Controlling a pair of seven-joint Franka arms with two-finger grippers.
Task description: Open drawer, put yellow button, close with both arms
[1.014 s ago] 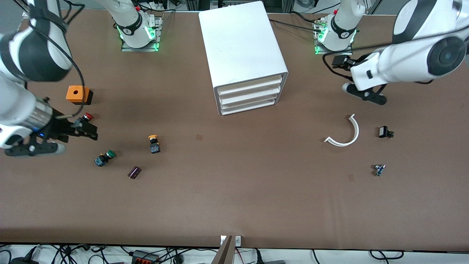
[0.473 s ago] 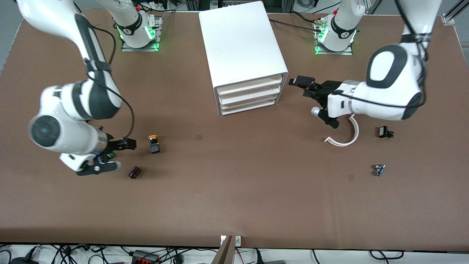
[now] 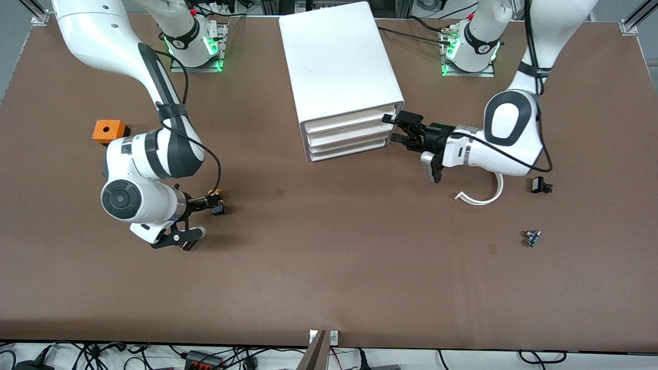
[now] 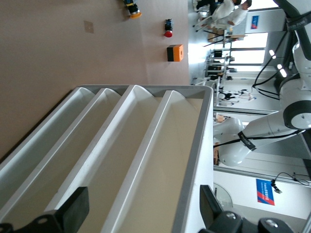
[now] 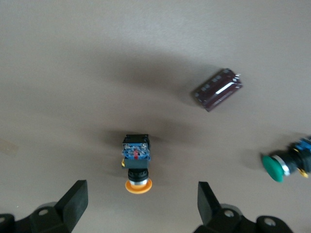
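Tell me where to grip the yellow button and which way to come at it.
Grip the yellow button across its squarish black-and-blue body, not the round cap, which would likely slip. It lies on its side on the table, so come straight down from above. The right end effector is open with the button still well below its fingers.

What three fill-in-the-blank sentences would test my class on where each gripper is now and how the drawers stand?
1. The right gripper hangs open over the button with the ____ cap.
2. The left gripper is open at the front of the white ____.
3. All four drawers are ____.

Missing words: yellow; cabinet; closed
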